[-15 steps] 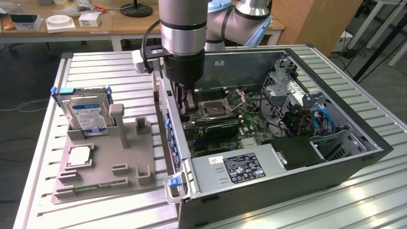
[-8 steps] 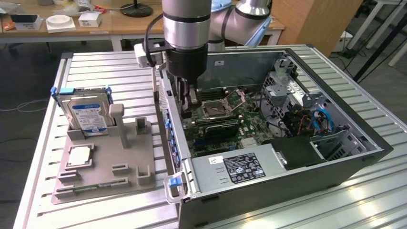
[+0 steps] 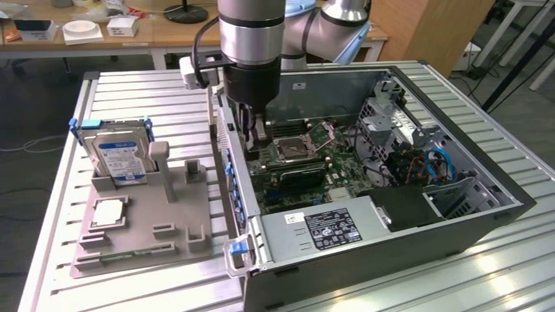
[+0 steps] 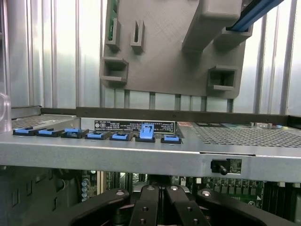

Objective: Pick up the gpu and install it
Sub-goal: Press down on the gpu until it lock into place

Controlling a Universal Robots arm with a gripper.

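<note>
The claw (image 3: 253, 140) is down inside the open case (image 3: 485, 214), fingers pinched shut just above the motherboard (image 3: 303, 166) beside the CPU socket (image 3: 293, 149). I can't make out the gpu between them or anywhere on the grey holder (image 3: 139, 227) out on the desk (image 3: 61, 195), so it is not held.
</note>
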